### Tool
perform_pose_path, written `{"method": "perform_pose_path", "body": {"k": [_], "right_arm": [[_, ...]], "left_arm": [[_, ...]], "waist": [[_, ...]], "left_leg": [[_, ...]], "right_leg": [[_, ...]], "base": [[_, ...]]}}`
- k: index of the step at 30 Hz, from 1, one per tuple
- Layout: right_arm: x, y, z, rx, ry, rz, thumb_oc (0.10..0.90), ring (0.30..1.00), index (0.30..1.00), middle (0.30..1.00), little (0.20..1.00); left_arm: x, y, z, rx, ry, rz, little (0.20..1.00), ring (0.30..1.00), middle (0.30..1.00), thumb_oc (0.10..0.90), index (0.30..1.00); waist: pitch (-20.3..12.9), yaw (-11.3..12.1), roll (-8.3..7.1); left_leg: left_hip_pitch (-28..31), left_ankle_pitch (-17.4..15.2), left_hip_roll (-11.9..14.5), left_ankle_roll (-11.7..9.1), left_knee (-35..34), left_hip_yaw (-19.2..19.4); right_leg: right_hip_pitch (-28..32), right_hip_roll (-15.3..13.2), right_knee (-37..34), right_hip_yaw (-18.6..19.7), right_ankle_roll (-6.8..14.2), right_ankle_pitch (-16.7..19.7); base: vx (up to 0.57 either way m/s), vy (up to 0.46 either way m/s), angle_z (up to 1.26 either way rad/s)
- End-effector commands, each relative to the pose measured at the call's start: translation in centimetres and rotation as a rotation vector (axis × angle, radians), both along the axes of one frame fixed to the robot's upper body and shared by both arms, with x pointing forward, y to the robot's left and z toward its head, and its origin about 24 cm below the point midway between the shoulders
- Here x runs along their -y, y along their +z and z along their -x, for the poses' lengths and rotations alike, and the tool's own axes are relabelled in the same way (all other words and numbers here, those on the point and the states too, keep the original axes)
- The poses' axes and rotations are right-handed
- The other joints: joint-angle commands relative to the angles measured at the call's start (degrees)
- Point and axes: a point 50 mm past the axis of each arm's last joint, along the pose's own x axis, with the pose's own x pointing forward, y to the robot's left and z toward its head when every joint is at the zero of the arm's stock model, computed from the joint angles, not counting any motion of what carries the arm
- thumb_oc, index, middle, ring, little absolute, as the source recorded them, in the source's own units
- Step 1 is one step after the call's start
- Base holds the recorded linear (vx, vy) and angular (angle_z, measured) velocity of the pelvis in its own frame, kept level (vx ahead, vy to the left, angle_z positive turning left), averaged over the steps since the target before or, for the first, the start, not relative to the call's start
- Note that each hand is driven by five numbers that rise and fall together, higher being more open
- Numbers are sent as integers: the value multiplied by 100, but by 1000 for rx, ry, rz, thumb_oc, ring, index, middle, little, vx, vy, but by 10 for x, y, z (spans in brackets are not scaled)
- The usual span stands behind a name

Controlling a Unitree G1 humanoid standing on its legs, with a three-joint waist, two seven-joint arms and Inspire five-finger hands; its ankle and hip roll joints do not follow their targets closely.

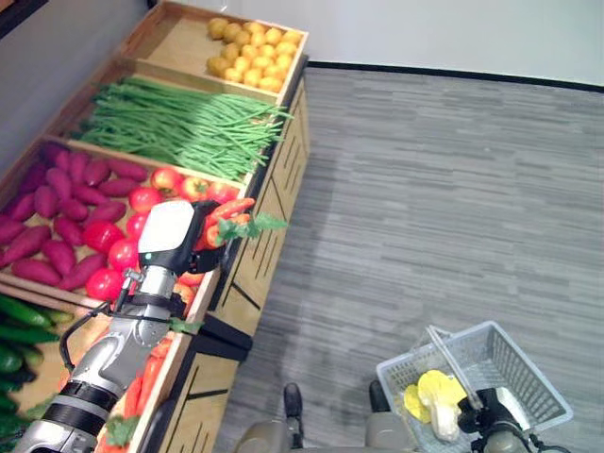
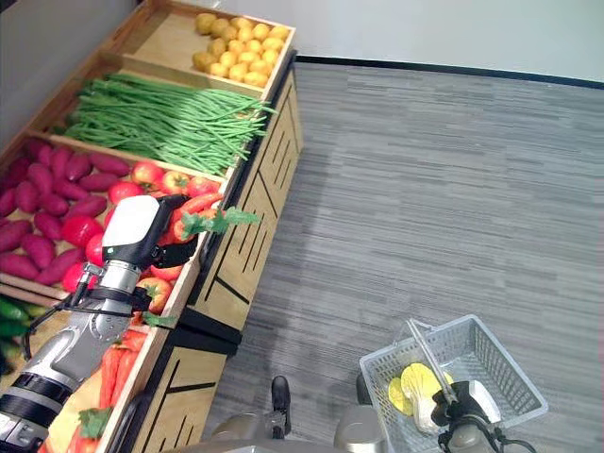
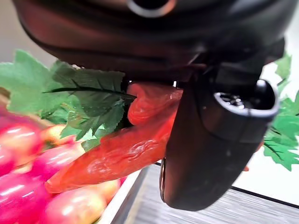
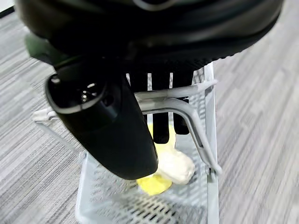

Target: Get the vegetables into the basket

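Observation:
My left hand [image 1: 168, 238] is shut on red-orange carrots [image 1: 226, 213] with green leaves, held over the tomato bin at the stand's front edge. The left wrist view shows the carrots [image 3: 126, 144] pinched under the thumb [image 3: 210, 140], leaves spreading on both sides. My right hand [image 1: 481, 415] is at the lower right, its fingers curled round the handle [image 4: 182, 105] of a light grey plastic basket [image 1: 528, 377]. A yellow and a pale vegetable [image 4: 163, 172] lie in the basket.
The wooden stand [image 1: 260, 250] holds bins of yellow potatoes [image 1: 253, 52], green beans [image 1: 179, 123], purple sweet potatoes [image 1: 57, 217], tomatoes [image 1: 142, 203], cucumbers [image 1: 19, 330] and carrots [image 1: 142, 387]. Grey floor [image 1: 434, 208] spreads to the right.

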Motion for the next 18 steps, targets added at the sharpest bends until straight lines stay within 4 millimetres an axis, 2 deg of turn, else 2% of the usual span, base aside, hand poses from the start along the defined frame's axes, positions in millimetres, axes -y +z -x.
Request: {"method": "perform_pose_path", "body": {"k": [1, 3, 4, 6, 7, 11, 12, 14, 15, 17, 18], "right_arm": [[10, 13, -20, 82, 20, 56, 400, 300, 300, 300, 300], [8, 11, -19, 70, 19, 54, 400, 300, 300, 300, 300], [6, 10, -19, 68, 30, 53, 400, 300, 300, 300, 300], [5, 10, -19, 65, 37, 53, 400, 300, 300, 300, 300], [5, 9, -16, 58, 32, 53, 400, 300, 300, 300, 300], [10, 11, -12, 61, 20, 64, 400, 300, 300, 300, 300], [10, 11, -12, 62, 20, 65, 400, 300, 300, 300, 300], [12, 13, -14, 67, 30, 71, 400, 300, 300, 300, 300], [16, 18, -18, 87, 42, 85, 400, 300, 300, 300, 300], [21, 23, -22, 114, 41, 98, 400, 300, 300, 300, 300], [33, 32, -26, 143, 7, 121, 400, 300, 300, 300, 300]], "left_arm": [[4, 64, -7, 296, -49, -49, 300, 300, 300, 400, 300], [1, 66, -4, 301, -42, -57, 300, 300, 300, 400, 300], [-2, 65, -2, 297, -32, -59, 300, 300, 300, 400, 300], [-4, 64, -1, 291, -25, -60, 300, 300, 300, 400, 300], [-3, 62, -1, 277, -29, -48, 300, 300, 300, 400, 300], [-4, 54, 0, 246, -25, -48, 300, 300, 300, 400, 300], [-4, 55, 0, 246, -25, -48, 300, 300, 300, 400, 300], [-4, 52, 1, 236, -23, -36, 300, 300, 300, 400, 300], [-3, 48, 1, 221, -23, -18, 300, 300, 300, 400, 300], [-1, 45, 1, 206, -30, -2, 300, 300, 300, 400, 300], [2, 43, -1, 194, -44, 17, 300, 300, 300, 400, 300]], "waist": [[-453, 278, -83], [-469, 406, -32], [-488, 417, -41], [-519, 423, -65], [-584, 425, -112], [-749, 416, -161], [-753, 419, -157], [-788, 419, -167], [-800, 415, -143], [-766, 400, -103], [-729, 409, -33]], "left_leg": [[-62, -203, 617, -314, 54, 211], [-72, -164, 694, -297, 60, 420], [-54, -176, 696, -292, 68, 484], [-40, -168, 704, -291, 68, 557], [-8, -161, 687, -296, 88, 596], [61, -124, 768, -441, 74, 798], [49, -97, 774, -440, 63, 804], [55, -29, 863, -525, 58, 833], [31, 117, 999, -619, 34, 834], [61, 201, 1134, -730, 39, 760], [43, 301, 1243, -814, 63, 692]], "right_leg": [[-504, -98, 956, -1087, 87, -242], [-333, -309, 1309, -1914, -51, -407], [-262, -326, 1477, -1993, -62, -494], [-207, -291, 1509, -1977, -59, -523], [-142, -164, 1486, -1806, -36, -544], [177, -120, 462, -1948, 20, -357], [175, -107, 425, -1949, 9, -318], [283, 7, 168, -1915, -8, -307], [331, 137, 26, -1922, -59, -293], [470, 284, -67, -1975, -141, -351], [576, 399, -164, -2044, -205, -401]], "base": [[-157, 71, -107], [-84, 79, -121], [-64, 49, -45], [-19, -17, -37], [-13, -72, -58], [-15, -173, -22], [-22, -137, -22], [-18, -230, -25], [-8, -339, -23], [-16, -339, -14], [-40, -249, -2]]}}
